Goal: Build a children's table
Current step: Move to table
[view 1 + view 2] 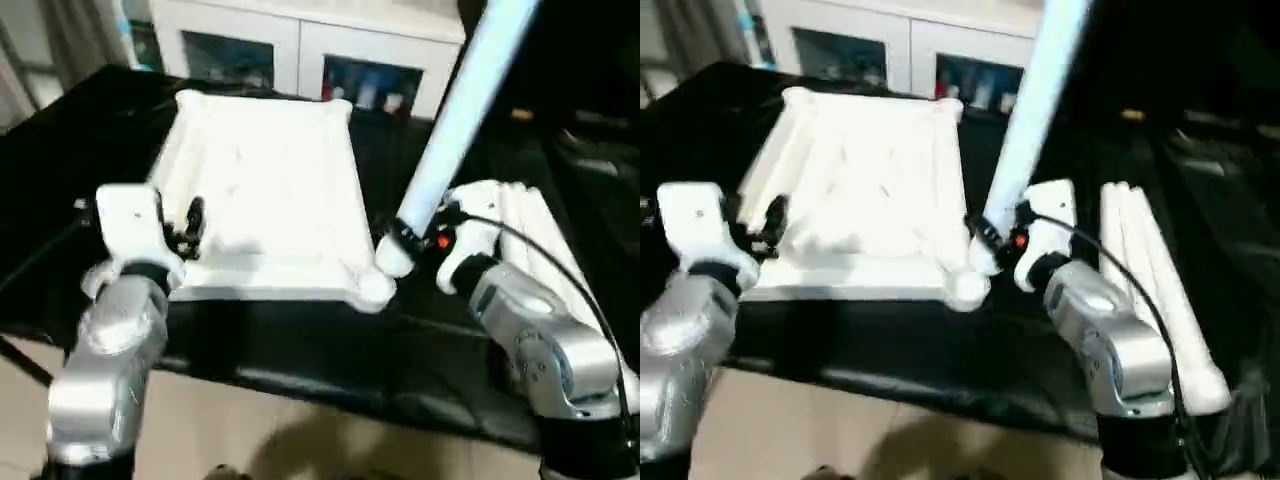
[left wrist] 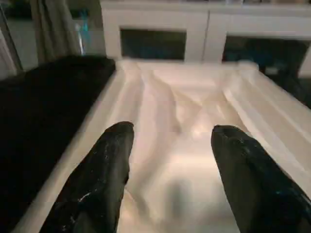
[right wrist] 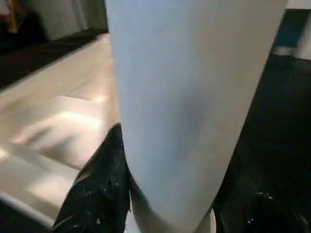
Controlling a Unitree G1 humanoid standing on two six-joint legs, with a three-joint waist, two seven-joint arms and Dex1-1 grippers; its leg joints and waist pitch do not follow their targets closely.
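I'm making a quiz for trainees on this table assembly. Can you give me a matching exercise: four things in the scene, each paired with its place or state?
Things:
1. table top
2. held leg
3. spare legs
4. left gripper

States:
A. open, holding nothing, over the ribbed underside
B. lying flat on the black surface, at the robot's right
C. upside down, ribs upward
D. gripped near its lower end, tilted, in the air beside a corner socket

Pairs: 1-C, 2-D, 3-B, 4-A

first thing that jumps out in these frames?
The long white leg slanting up in the air beside the table top's near right corner socket, gripped near its base by the right gripper. Next, the upturned white top on the black bench, with the left gripper open over its ribbed underside.
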